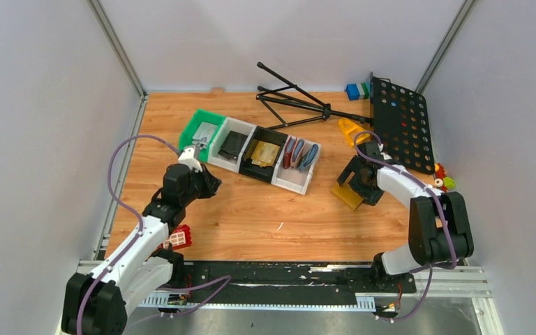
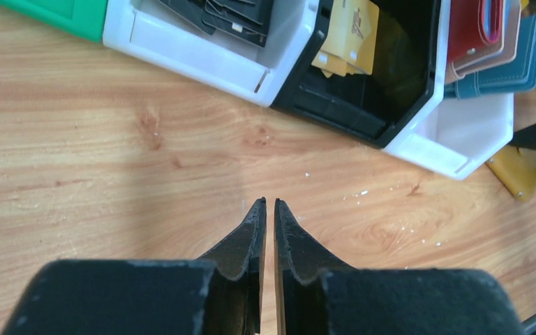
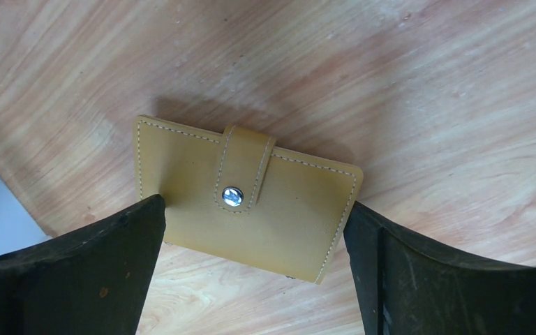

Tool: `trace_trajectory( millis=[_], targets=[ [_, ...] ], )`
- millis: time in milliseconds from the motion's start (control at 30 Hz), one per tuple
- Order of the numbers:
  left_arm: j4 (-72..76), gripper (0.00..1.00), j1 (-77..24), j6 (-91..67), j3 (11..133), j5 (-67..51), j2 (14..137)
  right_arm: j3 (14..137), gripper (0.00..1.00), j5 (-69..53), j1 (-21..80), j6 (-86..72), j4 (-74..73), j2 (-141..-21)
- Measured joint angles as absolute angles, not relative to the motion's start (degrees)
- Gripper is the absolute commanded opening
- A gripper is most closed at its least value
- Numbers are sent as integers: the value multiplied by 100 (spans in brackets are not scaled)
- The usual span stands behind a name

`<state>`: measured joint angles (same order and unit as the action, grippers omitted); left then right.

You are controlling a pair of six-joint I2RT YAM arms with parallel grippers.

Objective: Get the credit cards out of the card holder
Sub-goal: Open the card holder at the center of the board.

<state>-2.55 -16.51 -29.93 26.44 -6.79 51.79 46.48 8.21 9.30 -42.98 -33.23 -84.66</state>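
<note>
The card holder is a mustard-yellow wallet lying flat on the wood, folded, its strap fastened by a round silver stud. It also shows in the top view and at the right edge of the left wrist view. My right gripper is open just above it, one finger at each short side. No credit card shows at the holder. Gold-tan flat cards lie in the black bin. My left gripper is shut and empty above bare wood in front of the bins.
A row of bins stands mid-table: green, white with black cards, black, white with dark-red and blue wallets. A folded black stand, a perforated black panel and a red block lie around.
</note>
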Motion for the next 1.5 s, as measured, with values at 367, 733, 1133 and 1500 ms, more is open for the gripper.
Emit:
trace_trajectory(
  millis=[367, 733, 1133, 1500],
  targets=[
    [370, 19, -1651, -2729, 1804, -1363, 4348, 3898, 46, -379, 923, -3422, -2381, -7638],
    [755, 20, -1651, -2727, 1660, -1898, 4344, 3752, 59, -1044, 930, -2687, -2305, -6901],
    [882, 20, -1651, -2722, 1653, -1935, 4316, 3096, 67, -939, 720, -3260, -1835, -7052],
    [882, 21, -1651, -2703, 1647, -1909, 4316, 2954, 0, -943, 567, -3881, -875, -7341]
  ],
)
